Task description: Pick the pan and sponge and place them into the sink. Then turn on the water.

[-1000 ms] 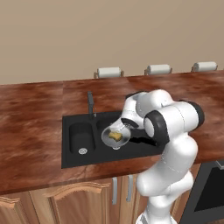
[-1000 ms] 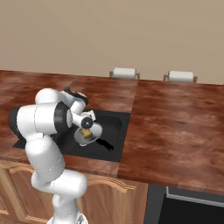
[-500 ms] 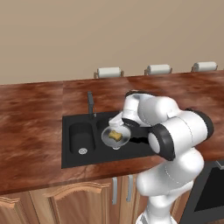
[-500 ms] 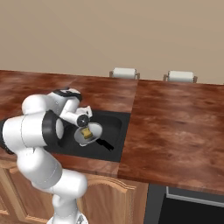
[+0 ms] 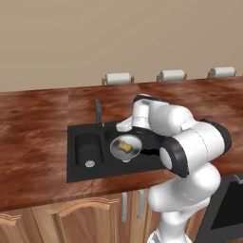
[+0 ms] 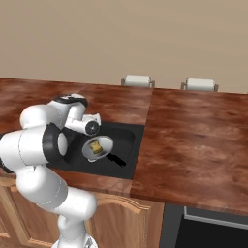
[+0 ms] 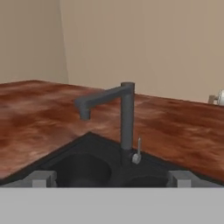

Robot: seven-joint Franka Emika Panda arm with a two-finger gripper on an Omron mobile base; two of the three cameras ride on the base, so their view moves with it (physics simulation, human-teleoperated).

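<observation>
Grey finger tips sit wide apart at the bottom of the hand view, so the claw (image 7: 109, 178) is open and holds nothing. It looks straight at the dark faucet (image 7: 124, 116), whose spout turns out over the small basin, with a small silver lever (image 7: 138, 152) at its foot. No water runs from the spout.

Outward from there, the arm's wrist hangs low over the black sink (image 5: 80, 163), just beside the faucet (image 5: 98, 113). The pan (image 5: 125, 148) lies in the larger basin, its black handle (image 6: 115, 160) pointing mostly to the right. The sponge (image 5: 125, 146) rests inside the pan, a yellow block on the silver metal.

By my reading, 2 of the 3 parts are done: pan and sponge are both in the sink. What is left is the water, and the claw seems lined up for it; the lever probably needs a push or a pinch.
</observation>
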